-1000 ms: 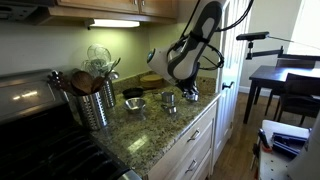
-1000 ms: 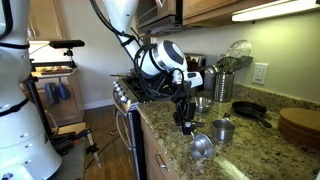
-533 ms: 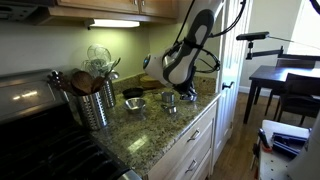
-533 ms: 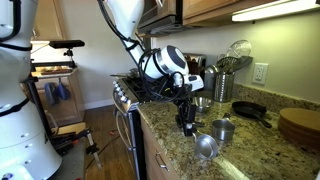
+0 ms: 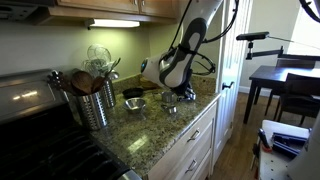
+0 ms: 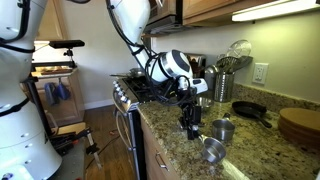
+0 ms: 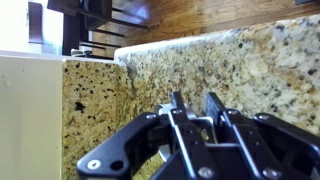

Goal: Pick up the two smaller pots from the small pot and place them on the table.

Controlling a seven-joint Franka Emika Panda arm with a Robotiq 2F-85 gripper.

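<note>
**Beside the small pot: my pincer hangs low, with steel just off its tips**

Under all of it runs the counter (image 6: 262,138), speckled granite. The wrist view shows it bare ahead of me as far as its front edge.

The small pot (image 6: 222,128) stands upright on that granite, and I take my bearings from it. A steel bowl (image 6: 203,103) sits behind the small pot, toward the stove. On the small pot's near side, toward the counter's front edge, lies one smaller pot (image 6: 212,150). It is close to the small pot and looks tipped rather than level. Its handle runs back toward my pincer. I cannot make out a second smaller pot, and it may sit inside the small pot.

My pincer (image 6: 192,126) points down just beside the small pot, on its front-edge side. In the wrist view its fingers (image 7: 176,108) are drawn close together with only a narrow gap. I cannot tell whether anything is pinched there.

As I judge it, the coming move turns on that tipped pot. It lies just off my tips, diagonally away from the front edge and away from the stove.
</note>
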